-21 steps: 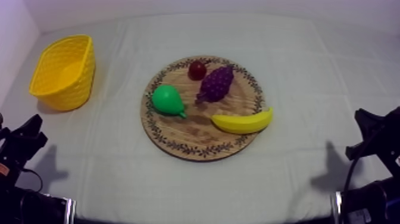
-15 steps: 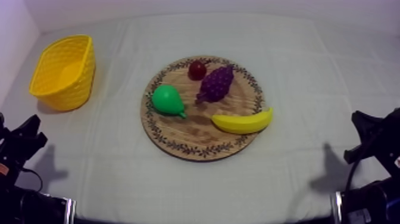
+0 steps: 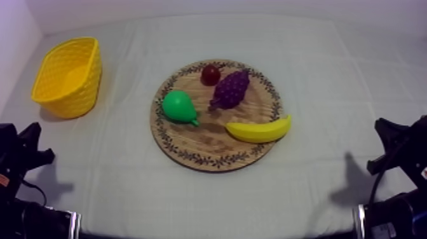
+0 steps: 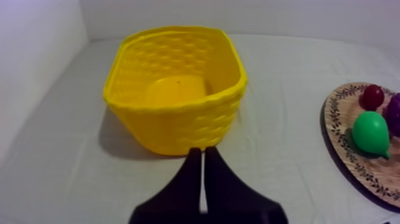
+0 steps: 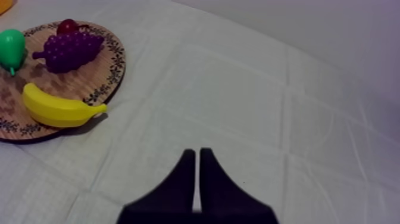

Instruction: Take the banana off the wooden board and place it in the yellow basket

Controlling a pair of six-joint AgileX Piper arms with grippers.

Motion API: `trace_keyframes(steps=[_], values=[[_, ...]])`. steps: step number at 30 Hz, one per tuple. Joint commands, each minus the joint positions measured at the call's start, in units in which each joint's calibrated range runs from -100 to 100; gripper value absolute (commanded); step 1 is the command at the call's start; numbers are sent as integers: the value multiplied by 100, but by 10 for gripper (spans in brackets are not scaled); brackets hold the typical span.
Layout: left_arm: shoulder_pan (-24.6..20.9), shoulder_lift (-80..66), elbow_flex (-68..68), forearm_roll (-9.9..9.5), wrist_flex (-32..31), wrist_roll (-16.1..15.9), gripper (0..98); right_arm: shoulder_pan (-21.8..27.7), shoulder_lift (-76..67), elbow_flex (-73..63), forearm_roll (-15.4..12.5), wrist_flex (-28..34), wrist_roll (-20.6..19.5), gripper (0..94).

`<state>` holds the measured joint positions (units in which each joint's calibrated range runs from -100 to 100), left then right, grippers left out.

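From above, at the frame's centre: banana [image 3: 259, 130] along the lower right edge of the wooden board [image 3: 210, 151], one tip past the rim, grapes [image 3: 230, 89] just above. Yellow basket [image 3: 79, 95] at upper left, well apart from the board. Left jaws low at lower left, right jaws low at lower right, both far from the fruit

At the left wrist: jaws pressed into a narrow wedge, gripping nothing, pointed at the basket's near wall [image 4: 178, 125]

At the right wrist: jaws likewise closed on nothing, banana [image 5: 56, 110] ahead at the board's near rim [image 5: 102, 78]

Risks, as judged: shoving the banana off the rim onto the table [image 3: 330, 76] if lowered without opening first; an off-centre pinch slipping on the curved skin; nudging the grapes on a wide approach; a long carry across the frame, with release short of the basket rim or a knock tipping it
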<state>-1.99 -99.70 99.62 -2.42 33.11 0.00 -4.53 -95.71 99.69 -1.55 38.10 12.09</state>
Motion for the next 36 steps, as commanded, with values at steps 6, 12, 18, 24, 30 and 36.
trace_keyframes(steps=[6,12,18,24,30,36], values=[[84,467,13,99,-302,-665,48,1,-4,-3,6,4,-1,5],[314,1413,-436,184,-1318,-1049,11,1,-4,-3,6,4,0,5],[794,2835,-2443,179,-651,-1203,2,1,-4,-3,6,4,-1,5],[1559,4141,-4573,9,331,-1452,6,1,-4,-3,6,4,1,5],[2381,5514,-6303,-363,1092,-1459,7,1,-4,-3,6,4,0,5],[3019,6860,-7635,-381,1676,-1837,14,1,-4,-3,6,4,-1,5]])
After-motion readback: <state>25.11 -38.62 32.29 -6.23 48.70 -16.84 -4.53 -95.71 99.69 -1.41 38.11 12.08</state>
